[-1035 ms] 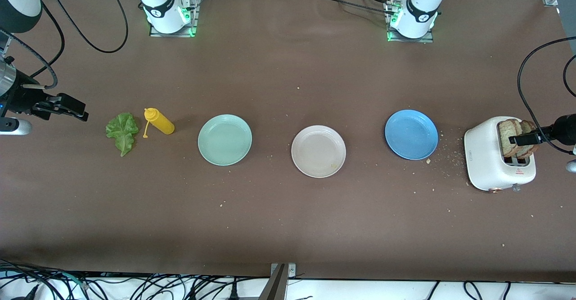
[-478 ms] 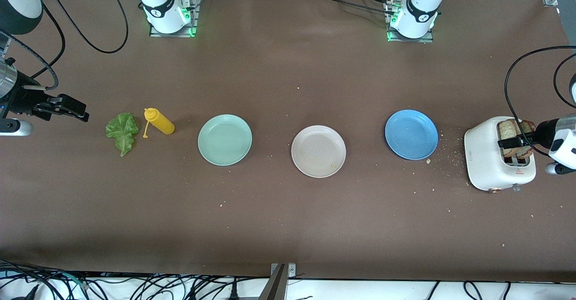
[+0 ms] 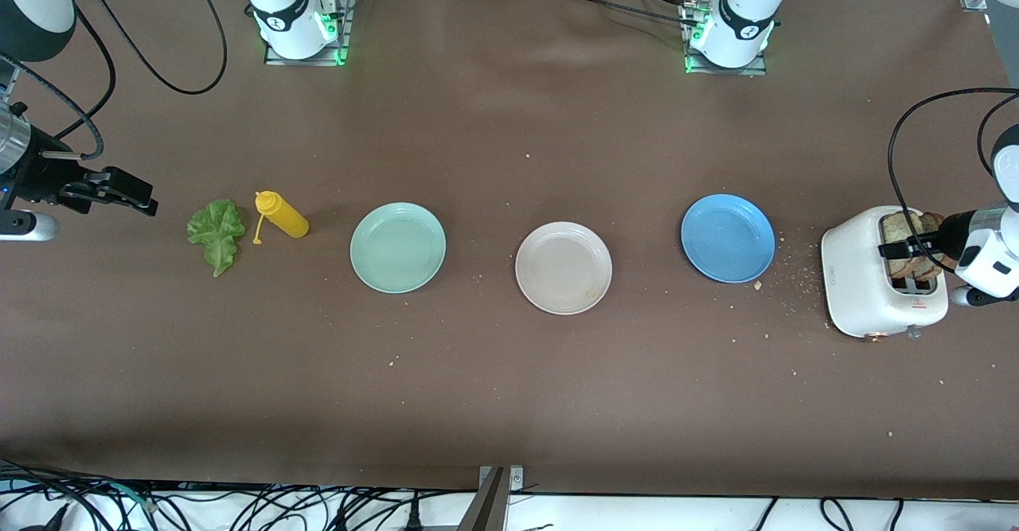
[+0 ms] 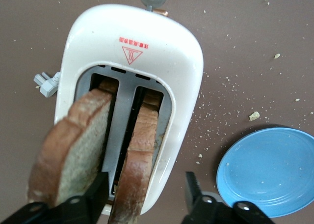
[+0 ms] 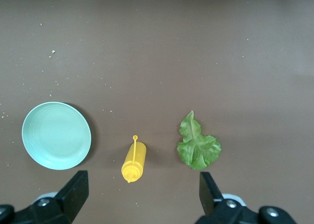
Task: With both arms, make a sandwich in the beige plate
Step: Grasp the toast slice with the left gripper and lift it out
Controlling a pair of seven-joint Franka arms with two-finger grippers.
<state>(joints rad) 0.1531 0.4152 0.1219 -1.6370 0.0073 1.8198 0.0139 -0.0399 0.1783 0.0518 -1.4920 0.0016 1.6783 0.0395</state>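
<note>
Since a second ago, your left gripper has dropped lower over the white two-slot toaster at the left arm's end of the table, and its fingers have started to come together. In the left wrist view its two black fingers stand on either side of one brown grainy bread slice, one finger down in the gap between the slices, but they are partly open with space to spare and do not pinch it yet. The other brown bread slice sticks up from the next slot, just beside that finger. Your right gripper waits with its fingers wide apart and nothing in them, up in the air near the ruffled green lettuce leaf at the right arm's end of the table. A yellow squeeze bottle lies just beside the leaf. The round beige plate sits in the middle of the row, between the mint-green plate and the blue plate, and it has no food on it. So I would say you are right at the start: no bread is out yet, and both slices and the leaf must all go onto that plate.
</note>
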